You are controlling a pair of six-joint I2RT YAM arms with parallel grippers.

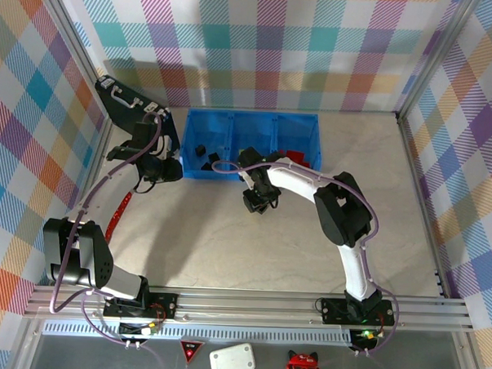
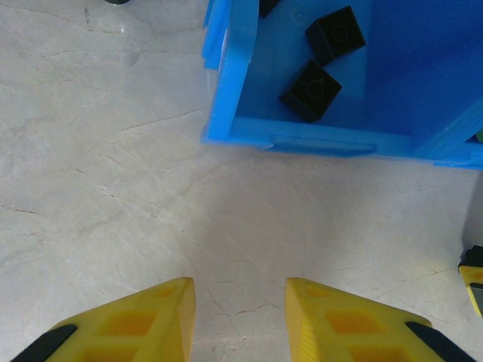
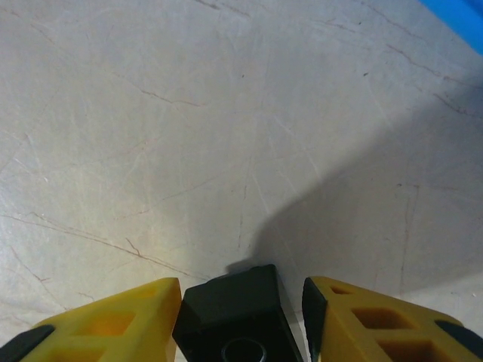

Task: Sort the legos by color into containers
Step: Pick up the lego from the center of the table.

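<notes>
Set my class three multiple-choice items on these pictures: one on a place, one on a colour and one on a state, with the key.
1. The black bricks in the left wrist view lie: A) inside the blue bin; B) on the arm; C) stacked on a red brick.
2. The brick between the open jaws of the right gripper is: A) red; B) lime-green; C) black.
3. The jaws of the left gripper are: A) clamped on a brick; B) apart and empty; C) gripping the bin wall.
Key: 1 A, the bin's walls surround them; 2 C, it shows black in the right wrist view; 3 B, bare table shows between them.
</notes>
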